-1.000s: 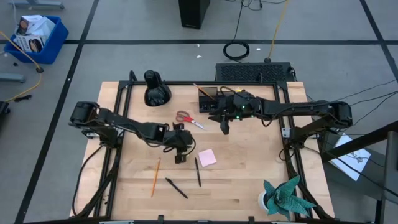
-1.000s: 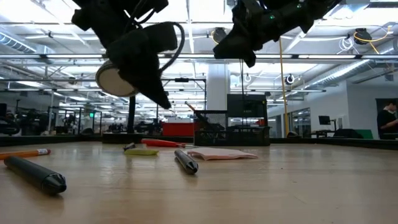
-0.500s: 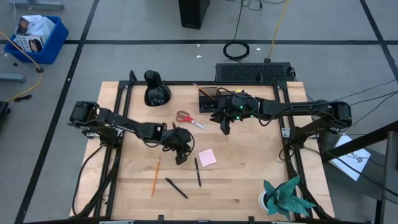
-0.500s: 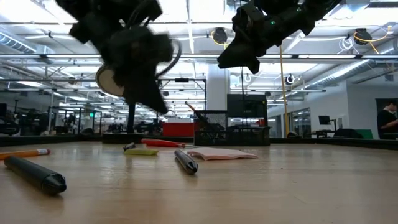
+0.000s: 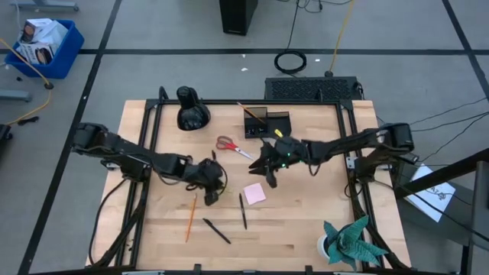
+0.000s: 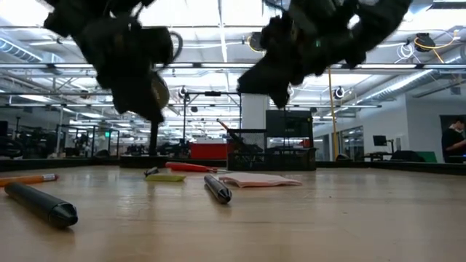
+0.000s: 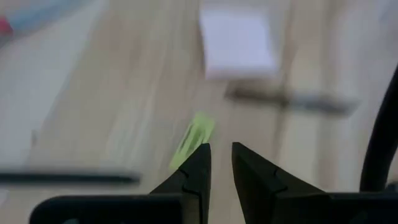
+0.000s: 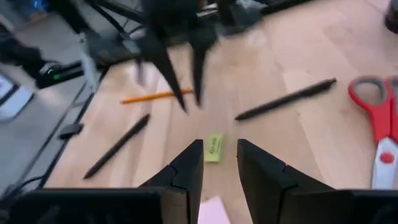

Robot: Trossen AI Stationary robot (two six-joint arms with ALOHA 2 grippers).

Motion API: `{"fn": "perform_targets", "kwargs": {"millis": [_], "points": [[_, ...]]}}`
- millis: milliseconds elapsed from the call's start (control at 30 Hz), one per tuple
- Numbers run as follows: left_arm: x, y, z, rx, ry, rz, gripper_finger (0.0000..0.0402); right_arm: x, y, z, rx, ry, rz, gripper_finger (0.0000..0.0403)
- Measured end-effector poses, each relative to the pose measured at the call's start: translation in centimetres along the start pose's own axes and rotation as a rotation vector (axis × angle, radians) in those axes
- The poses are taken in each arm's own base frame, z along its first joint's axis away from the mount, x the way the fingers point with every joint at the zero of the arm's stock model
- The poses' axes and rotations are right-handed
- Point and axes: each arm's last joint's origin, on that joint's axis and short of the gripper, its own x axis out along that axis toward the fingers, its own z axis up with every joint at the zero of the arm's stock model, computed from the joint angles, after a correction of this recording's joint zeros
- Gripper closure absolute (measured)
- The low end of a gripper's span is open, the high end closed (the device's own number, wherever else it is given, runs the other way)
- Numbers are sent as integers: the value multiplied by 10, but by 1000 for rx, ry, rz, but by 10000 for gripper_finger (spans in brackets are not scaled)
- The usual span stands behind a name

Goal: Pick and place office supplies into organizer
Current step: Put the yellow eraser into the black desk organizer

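Now the left tool (image 5: pixel 208 192) hangs over the middle of the table (image 5: pixel 306 221), fingers slightly parted and holding nothing, above a yellow-green eraser (image 7: pixel 194 138). The right tool (image 5: pixel 271 177) hangs beside the pink sticky-note pad (image 5: pixel 254 193), narrowly gapped and empty. Red-handled scissors (image 5: pixel 230 145) lie near the black organizer (image 5: pixel 267 123) at the far edge.
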Motion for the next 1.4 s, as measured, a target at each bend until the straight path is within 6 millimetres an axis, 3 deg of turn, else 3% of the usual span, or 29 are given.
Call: {"fn": "perform_targets", "kwargs": {"millis": [167,333,600,833,1033,1167,1400], "points": [[-51,1,16,-177,-170,-42,334,19,2,-23,-124,-209,18,289],[-96,10,22,-285,-421,81,334,44,4,-42,-177,-307,-25,267],[-152,16,25,-157,-681,112,334,80,14,-42,-59,-333,-54,266],[-176,22,24,-131,-771,95,334,107,14,-53,-205,-108,-134,248],[-184,25,18,-107,-768,71,334,121,11,-55,-209,-184,-116,214],[-187,24,18,-112,-778,46,334,133,10,-60,-200,-101,-79,198],[-188,23,20,-122,-796,33,334,137,12,-64,-233,-81,-86,203]]}}
